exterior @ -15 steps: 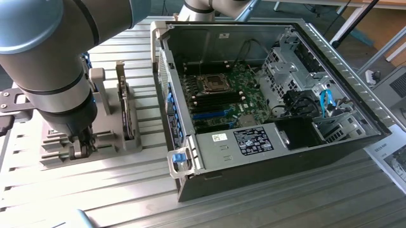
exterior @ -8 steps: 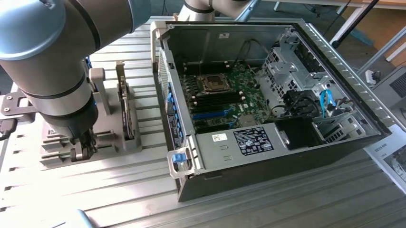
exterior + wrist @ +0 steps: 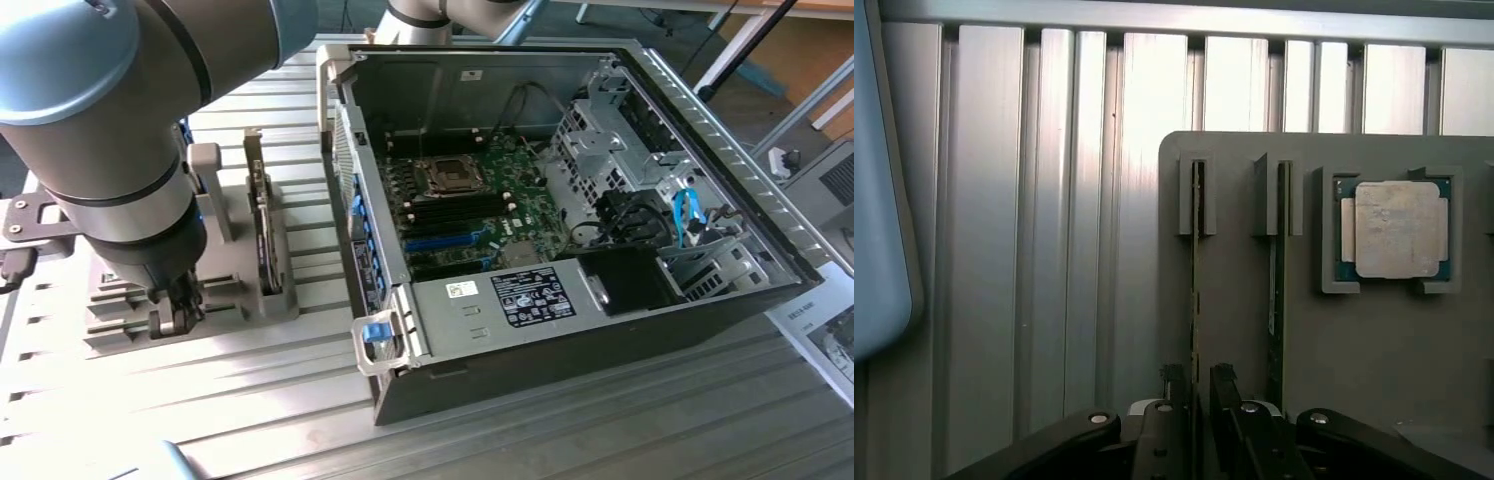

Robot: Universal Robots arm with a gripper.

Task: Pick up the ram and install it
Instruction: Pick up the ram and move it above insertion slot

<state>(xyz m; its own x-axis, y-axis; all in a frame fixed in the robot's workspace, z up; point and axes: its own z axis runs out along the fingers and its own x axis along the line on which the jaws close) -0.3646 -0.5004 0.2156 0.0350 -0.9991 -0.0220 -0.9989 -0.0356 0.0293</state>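
The ram [image 3: 1196, 270] stands on edge between the fingers of the open pincer [image 3: 1198, 388], seemingly ungripped.

The table [image 3: 1054, 250] is ribbed bare metal, brushed and shiny. On it, the holder [image 3: 1374, 330] looks like matt grey plastic. In the holder, the processor [image 3: 1399, 228] has a dull silvery metal lid. Beside the holder, the case [image 3: 441, 85] is bare grey sheet metal inside.
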